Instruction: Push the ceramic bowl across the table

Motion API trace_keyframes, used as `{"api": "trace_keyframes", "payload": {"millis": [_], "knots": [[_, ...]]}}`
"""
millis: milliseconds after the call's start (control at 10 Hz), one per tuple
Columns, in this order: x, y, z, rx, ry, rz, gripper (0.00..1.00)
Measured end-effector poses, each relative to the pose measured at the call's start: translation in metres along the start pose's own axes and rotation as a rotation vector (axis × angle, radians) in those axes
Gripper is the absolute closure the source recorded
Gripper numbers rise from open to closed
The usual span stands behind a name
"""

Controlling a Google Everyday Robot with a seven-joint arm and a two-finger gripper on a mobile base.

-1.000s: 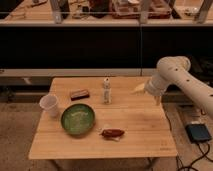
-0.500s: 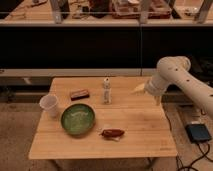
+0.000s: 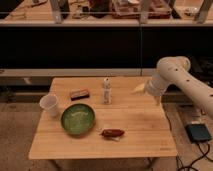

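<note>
the green ceramic bowl (image 3: 78, 119) sits on the left half of the pale wooden desk (image 3: 142, 127), nearer the front edge than the back. a white paper cup (image 3: 50, 105) stands just beside it at the upper left, upright, close to the desk's left edge. behind the bowl lies a flat, dark reddish-brown block (image 3: 80, 94), and to the right of that a small pale bottle (image 3: 106, 91) stands upright near the middle of the back half. a red packet (image 3: 112, 133) lies just to the right of the bowl's front rim.

the white arm (image 3: 175, 75) reaches in from the right, bent at a rounded joint. its tool (image 3: 139, 89), yellowish at the tip, hangs over the desk's right rear part, well apart from the bowl and right of the bottle. the tool is open; nothing shows in it. a dark blue box (image 3: 198, 132) with a cable lies on the floor to the right.
</note>
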Motion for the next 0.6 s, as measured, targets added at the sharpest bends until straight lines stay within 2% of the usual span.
{"api": "trace_keyframes", "payload": {"millis": [400, 600], "knots": [[-0.001, -0.001, 0.0, 0.001, -0.002, -0.002, 0.2], [-0.015, -0.03, 0.004, 0.004, -0.012, -0.068, 0.2]]}}
